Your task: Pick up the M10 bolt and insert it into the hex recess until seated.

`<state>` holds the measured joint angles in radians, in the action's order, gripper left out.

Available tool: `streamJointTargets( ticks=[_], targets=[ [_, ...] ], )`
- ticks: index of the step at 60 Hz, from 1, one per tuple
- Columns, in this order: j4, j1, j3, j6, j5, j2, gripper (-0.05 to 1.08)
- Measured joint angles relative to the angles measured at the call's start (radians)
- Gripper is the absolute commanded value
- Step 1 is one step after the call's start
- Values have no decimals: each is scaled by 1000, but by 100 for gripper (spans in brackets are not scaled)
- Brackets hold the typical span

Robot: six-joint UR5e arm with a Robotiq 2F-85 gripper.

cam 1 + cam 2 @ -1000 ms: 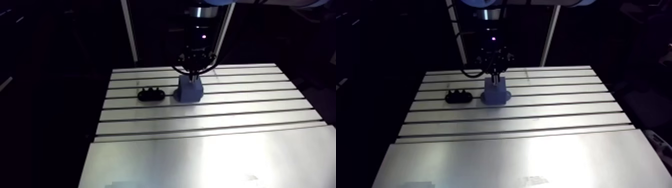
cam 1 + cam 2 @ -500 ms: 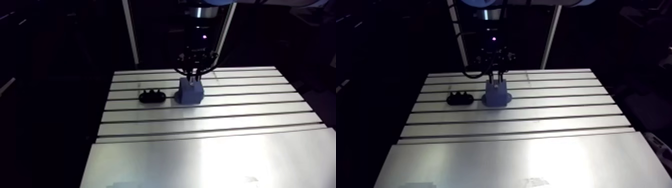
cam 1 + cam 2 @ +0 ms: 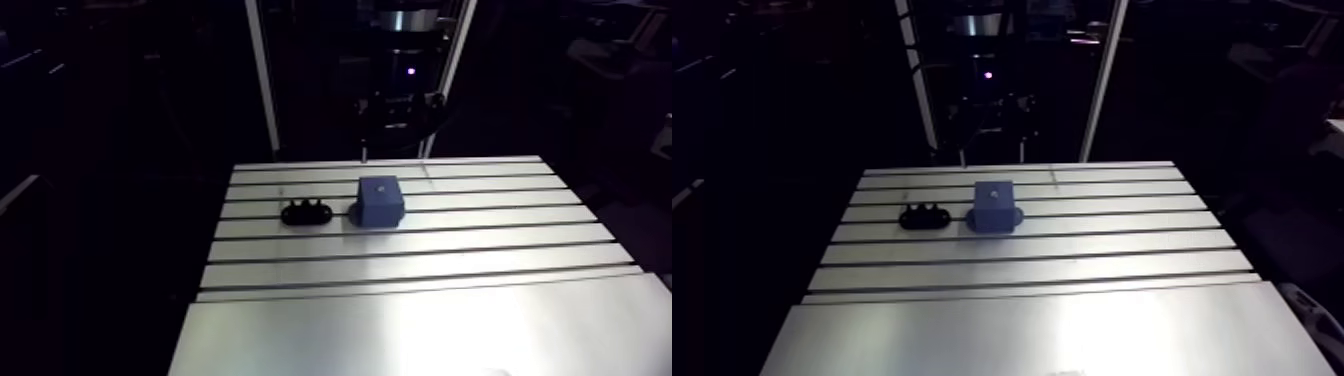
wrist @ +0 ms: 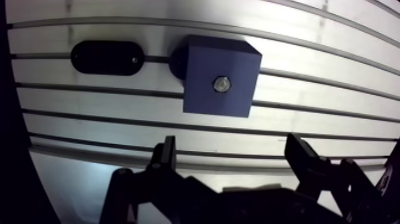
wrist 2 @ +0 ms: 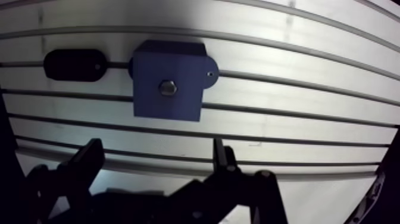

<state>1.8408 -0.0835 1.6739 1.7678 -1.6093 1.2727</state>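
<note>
On the slotted aluminium table a blue block stands across one of the slots, near the far edge as the arm view shows it. The M10 bolt is in the block: its metal end shows as a small bright round spot in the middle of the block's top face, and it stands about level with that face. How deep it sits I cannot tell from these views. Just beside the block, on the same slot line but not touching it, lies a black oblong holder with rounded ends; in the arm view it shows small bumps on top. The block has a rounded ear at its foot, on the side toward this holder. The gripper hangs above the table, well apart from the block, and the block lies ahead of it in the wrist view, not between the fingers. The two fingers are spread wide with nothing between them, so the claw grips nothing.
</note>
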Motion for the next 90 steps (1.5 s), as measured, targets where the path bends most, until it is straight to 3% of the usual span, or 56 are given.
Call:
streamJointTargets(
  ticks=[54,90],
  targets=[
    [-285,-9,-103,-34,2,260,1],
    [-308,-11,-173,-53,12,276,1]
  ],
)
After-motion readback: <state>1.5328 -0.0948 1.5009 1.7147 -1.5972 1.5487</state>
